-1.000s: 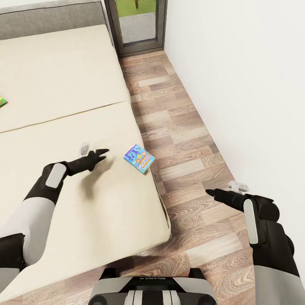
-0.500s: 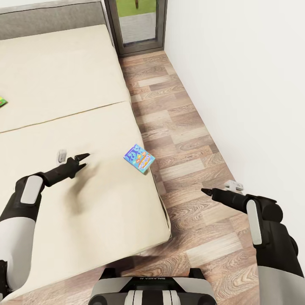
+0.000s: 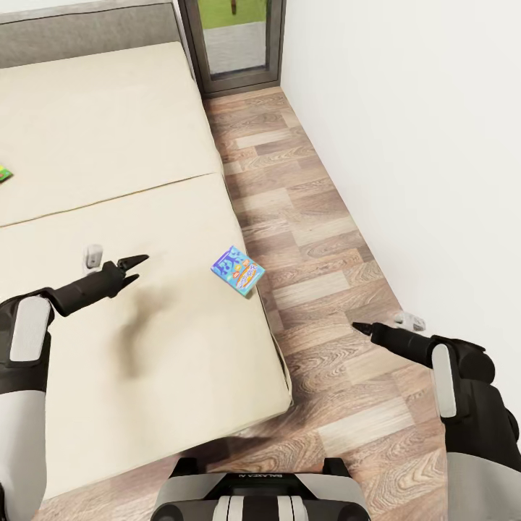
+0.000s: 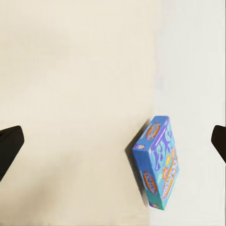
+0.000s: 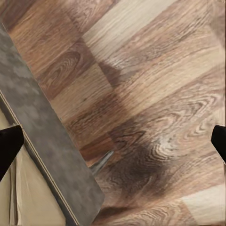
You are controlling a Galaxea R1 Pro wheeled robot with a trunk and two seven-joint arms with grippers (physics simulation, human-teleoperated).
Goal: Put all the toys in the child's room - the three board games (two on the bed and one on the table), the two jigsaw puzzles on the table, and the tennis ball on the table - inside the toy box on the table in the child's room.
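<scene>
A blue board game (image 3: 237, 270) lies flat on the cream mattress (image 3: 108, 130), close to the bed's right edge; the left wrist view shows the same blue board game (image 4: 157, 162) ahead, between the spread fingers. My left gripper (image 3: 137, 265) hovers open over the mattress, a short way left of the game and not touching it. A green board game (image 3: 3, 172) peeks in at the far left edge of the bed. My right gripper (image 3: 359, 328) hangs open and empty over the wooden floor, right of the bed.
The grey bed frame (image 5: 52, 141) runs beside the wooden floor (image 3: 318, 239). A white wall (image 3: 420, 145) bounds the right side. A glass door (image 3: 233, 40) stands at the far end of the floor strip.
My left arm has drawn back to the left, away from the blue board game, which has not moved. The right arm has barely shifted.
</scene>
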